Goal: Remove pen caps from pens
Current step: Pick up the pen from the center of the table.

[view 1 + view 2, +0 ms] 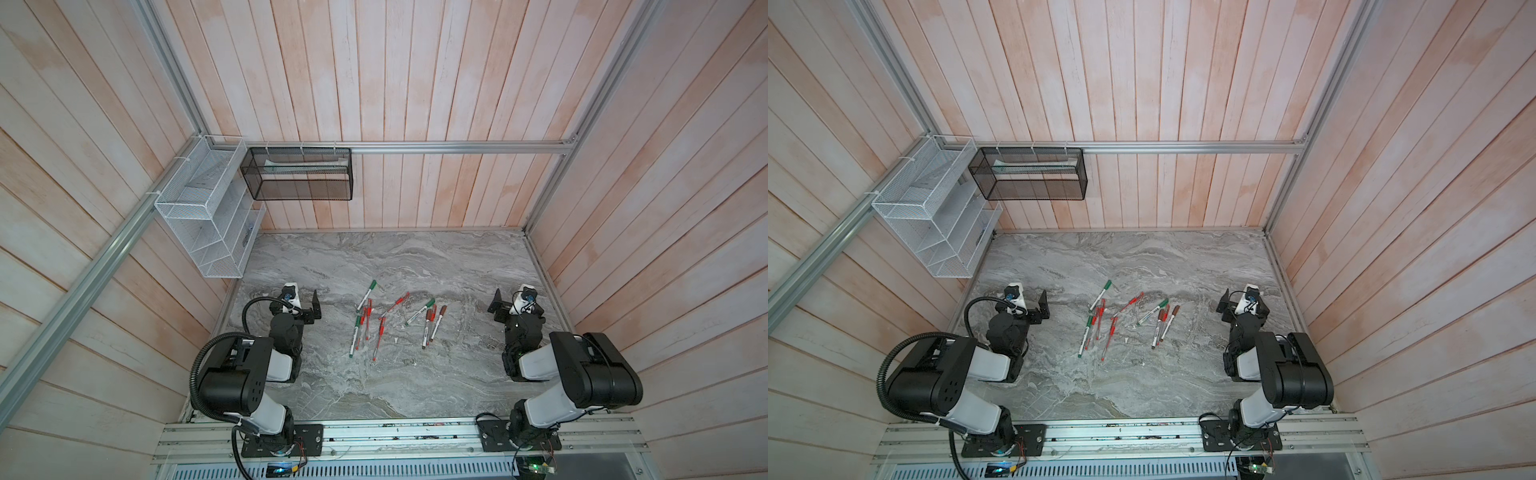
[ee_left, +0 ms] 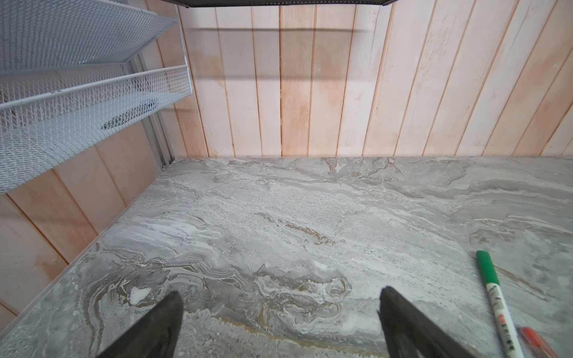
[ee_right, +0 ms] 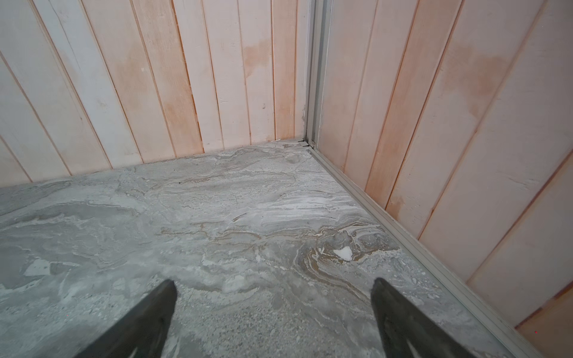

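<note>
Several pens lie loose on the middle of the marble table, all with caps on. There are white markers with green caps, two markers with brown caps, and thin red pens. My left gripper hovers to the left of the pens, open and empty. One green-capped marker and a red pen lie just beside it in the left wrist view. My right gripper sits to the right of the pens, open over bare marble.
A white wire rack hangs on the left wall and a black mesh basket on the back wall, both above the table. Wooden plank walls close three sides. An aluminium rail carries both arm bases along the front.
</note>
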